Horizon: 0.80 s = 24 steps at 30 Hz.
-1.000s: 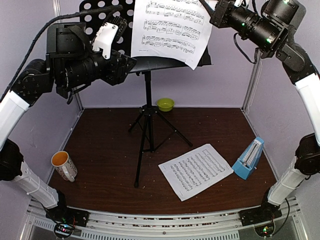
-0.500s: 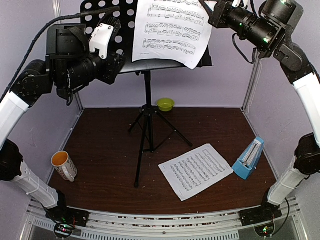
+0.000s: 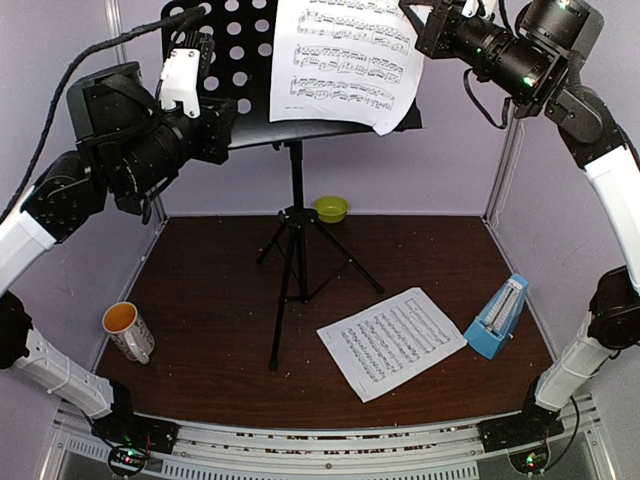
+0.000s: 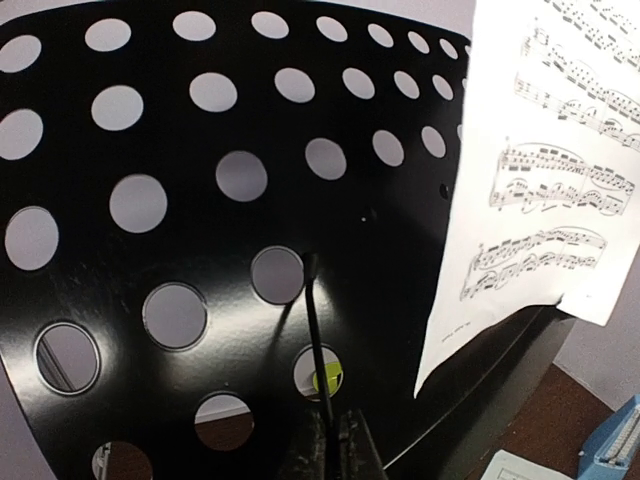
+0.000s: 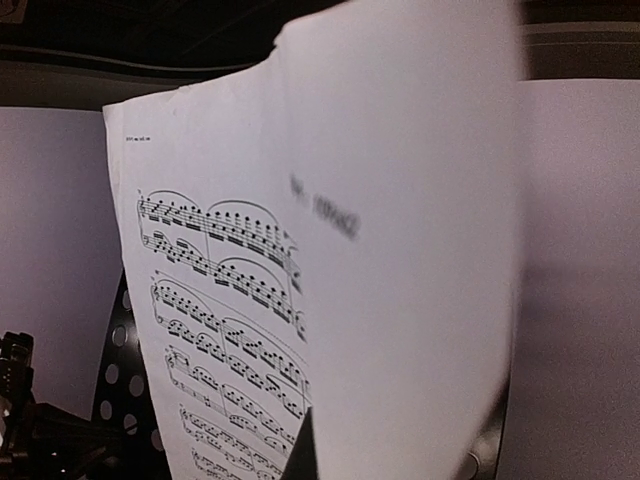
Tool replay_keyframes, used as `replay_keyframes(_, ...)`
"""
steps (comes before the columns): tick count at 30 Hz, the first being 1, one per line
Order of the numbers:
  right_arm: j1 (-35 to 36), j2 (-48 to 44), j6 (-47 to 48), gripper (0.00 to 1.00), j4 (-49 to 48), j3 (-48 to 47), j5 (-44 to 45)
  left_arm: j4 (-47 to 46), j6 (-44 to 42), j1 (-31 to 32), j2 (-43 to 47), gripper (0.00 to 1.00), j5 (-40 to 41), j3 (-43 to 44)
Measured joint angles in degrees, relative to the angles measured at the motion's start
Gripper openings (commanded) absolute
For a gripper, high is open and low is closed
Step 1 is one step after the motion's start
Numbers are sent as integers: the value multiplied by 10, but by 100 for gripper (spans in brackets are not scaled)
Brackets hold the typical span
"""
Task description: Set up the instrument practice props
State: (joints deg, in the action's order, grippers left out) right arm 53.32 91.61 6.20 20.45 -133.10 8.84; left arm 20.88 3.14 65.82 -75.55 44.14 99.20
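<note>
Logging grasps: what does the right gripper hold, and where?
The right gripper apparently holds the upright sheet-music page by its upper right edge; contact unseen.

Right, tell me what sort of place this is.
Probably a robot test cell staged as a music practice corner: two arms bolted to a walled-in table, with a music stand, sheet music and a metronome.
</note>
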Motion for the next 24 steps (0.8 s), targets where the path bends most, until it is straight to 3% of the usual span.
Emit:
replay_keyframes(13, 5, 2, -8, 0, -18, 2, 10, -210, -38, -1, 56, 0, -26, -147)
replay_keyframes(24, 23, 43, -34, 0, -21, -31, 72, -275, -98, -2, 65, 0, -70, -183)
